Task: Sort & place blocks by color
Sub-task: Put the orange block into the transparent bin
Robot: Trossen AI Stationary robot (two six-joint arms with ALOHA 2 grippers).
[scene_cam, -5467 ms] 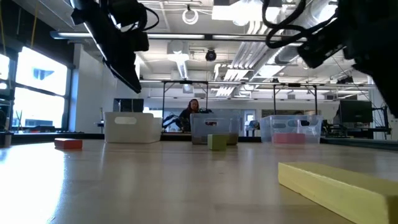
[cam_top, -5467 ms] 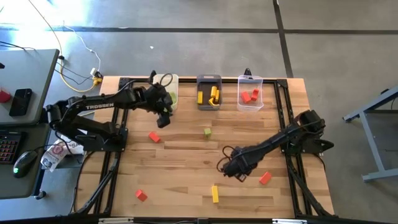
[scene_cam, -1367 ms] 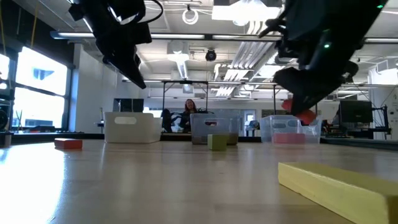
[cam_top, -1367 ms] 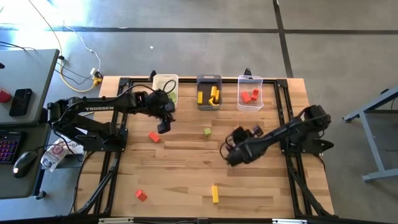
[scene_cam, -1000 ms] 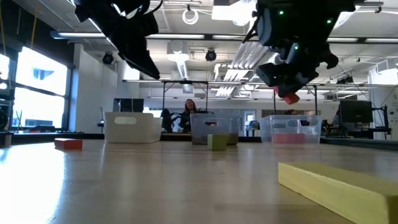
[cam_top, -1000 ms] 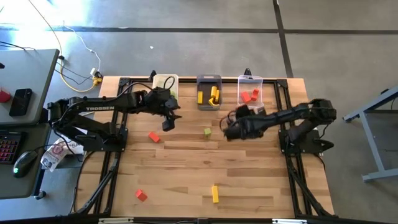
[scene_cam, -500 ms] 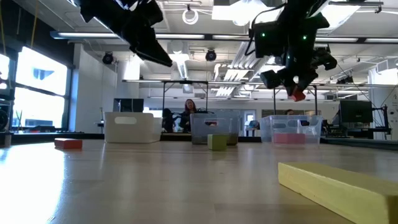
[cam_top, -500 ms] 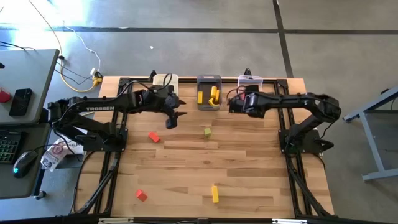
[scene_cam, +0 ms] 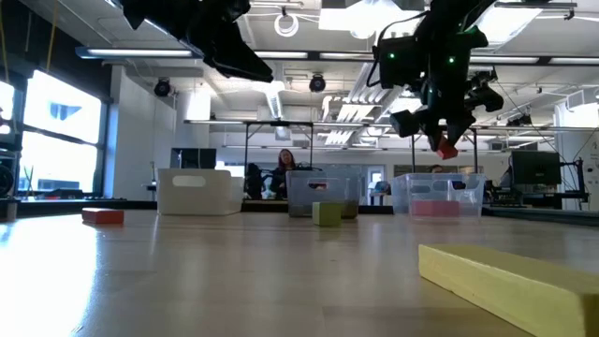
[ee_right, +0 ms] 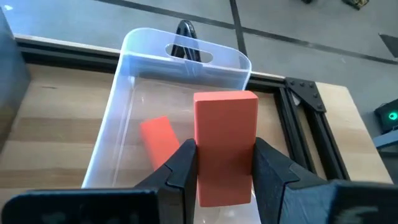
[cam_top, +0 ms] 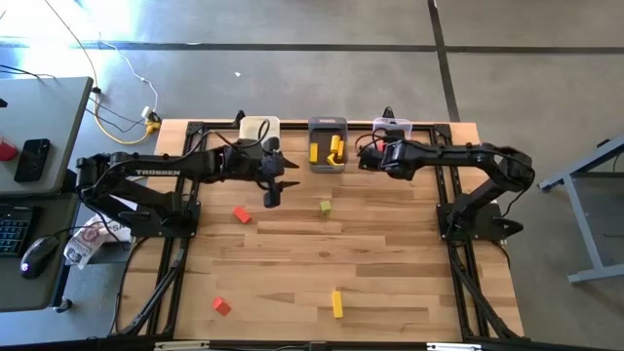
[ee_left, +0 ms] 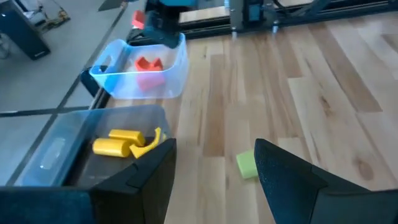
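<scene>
My right gripper [ee_right: 224, 163] is shut on a red block [ee_right: 225, 134] and hangs over the clear bin [ee_right: 186, 47], which has another red block [ee_right: 159, 140] inside. In the high view this gripper [cam_top: 370, 158] sits at the bin's near left corner. My left gripper [cam_top: 272, 192] hovers open and empty in front of the white bin [cam_top: 255, 127]. A green block [ee_left: 247, 165] lies on the table beyond its fingers. The dark grey bin [cam_top: 328, 144] holds yellow blocks [ee_left: 121, 144]. My right gripper pinches the red block by its two long sides [ee_right: 203, 155], one finger [ee_right: 180, 169] on each side. The block's far end sticks out past the fingertips. The fingers slant down from the table's right. The block [scene_cam: 447, 147] is lifted clear, above the clear bin.
Loose on the table lie a green block [cam_top: 325, 207], a red block [cam_top: 241, 214], another red block [cam_top: 221, 306] near the front left and a yellow bar [cam_top: 337, 303] near the front. The three bins stand along the far edge. People move in the room beyond.
My right gripper has carried the red block from the table's front right toward the far edge and now holds it over the clear bin, still shut on it. My left gripper has drifted a little toward the right and tipped upward, staying open.
</scene>
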